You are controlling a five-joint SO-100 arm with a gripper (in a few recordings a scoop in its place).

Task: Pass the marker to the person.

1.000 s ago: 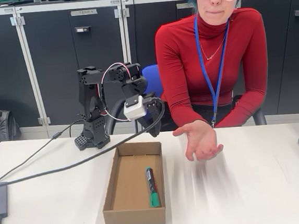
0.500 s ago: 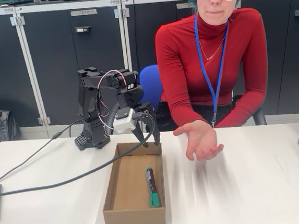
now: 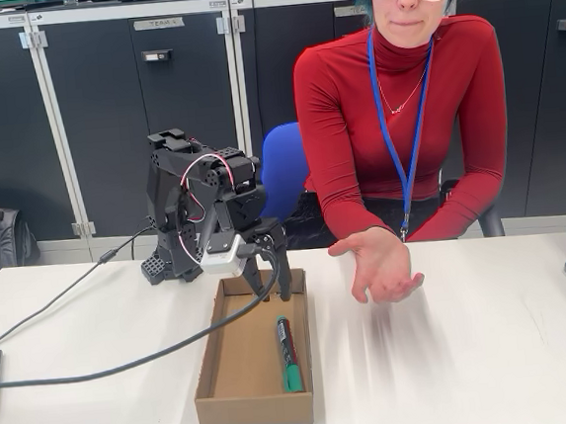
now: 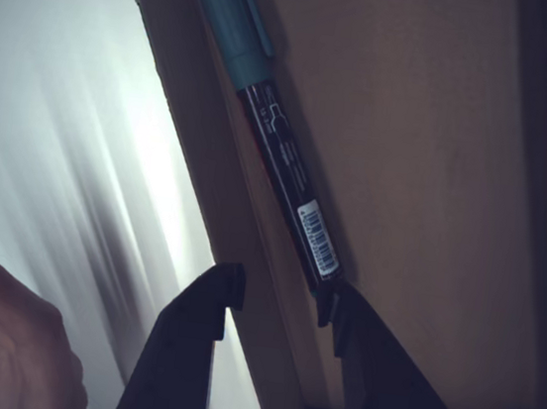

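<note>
Our claw [image 3: 273,284] hangs released and empty over the far end of the cardboard box [image 3: 210,377], jaws inside its right wall, lower than a second ago when it was above the rim. The marker [image 3: 287,353] lies ungrasped along that wall. Pickup and handover remain, while the person [image 3: 397,103] waits with an open hand [image 3: 382,266] above the table [image 3: 476,374].

Cabinet label [image 3: 157,24] reads "TEAM 4"; marker [image 4: 281,161] print illegible.
</note>
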